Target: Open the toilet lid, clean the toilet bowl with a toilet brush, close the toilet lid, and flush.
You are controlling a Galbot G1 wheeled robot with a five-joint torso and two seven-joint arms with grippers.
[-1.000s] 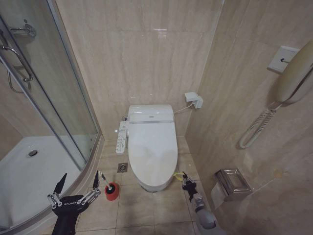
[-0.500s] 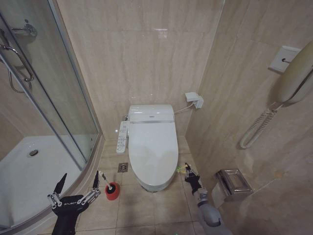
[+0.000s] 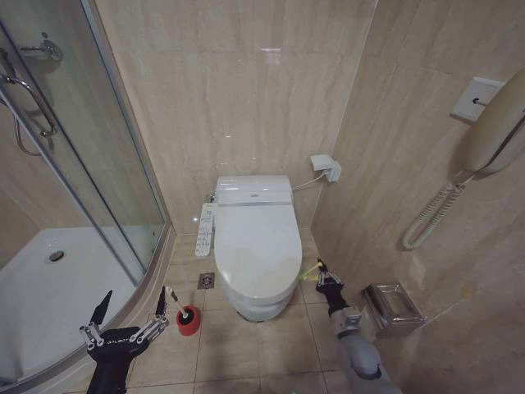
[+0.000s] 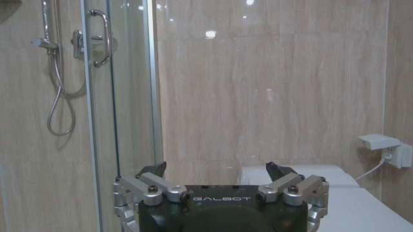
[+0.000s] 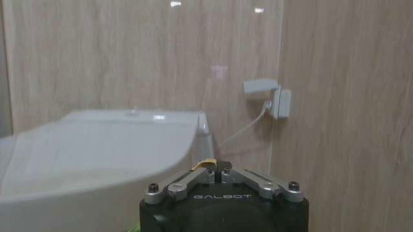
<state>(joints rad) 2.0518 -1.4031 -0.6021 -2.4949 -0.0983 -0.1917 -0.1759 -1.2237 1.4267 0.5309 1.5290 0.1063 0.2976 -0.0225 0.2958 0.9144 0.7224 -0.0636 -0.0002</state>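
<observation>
Your right gripper (image 3: 320, 269), fingers pinched together on a thin yellow strap, sits low by the right front side of the large glossy white plastic toilet lid (image 3: 255, 246), which is partly lifted over the white ceramic toilet bowl (image 3: 256, 308). Your left gripper (image 3: 130, 311) hangs with fingers spread wide, near the slim white-handled toilet brush (image 3: 175, 306) standing tilted in its small round red cup (image 3: 188, 321) on the beige tiled floor (image 3: 246, 353).

The toilet lid (image 3: 256, 243) is partly lifted, hiding the toilet bowl's (image 3: 261, 305) inside. The toilet brush (image 3: 173, 303) has its bristle head sunk out of sight in the red cup (image 3: 188, 321). The left gripper (image 3: 125, 315) arm is cut off by the head view's lower edge. The control panel (image 3: 204, 231) buttons are too small to read.
</observation>
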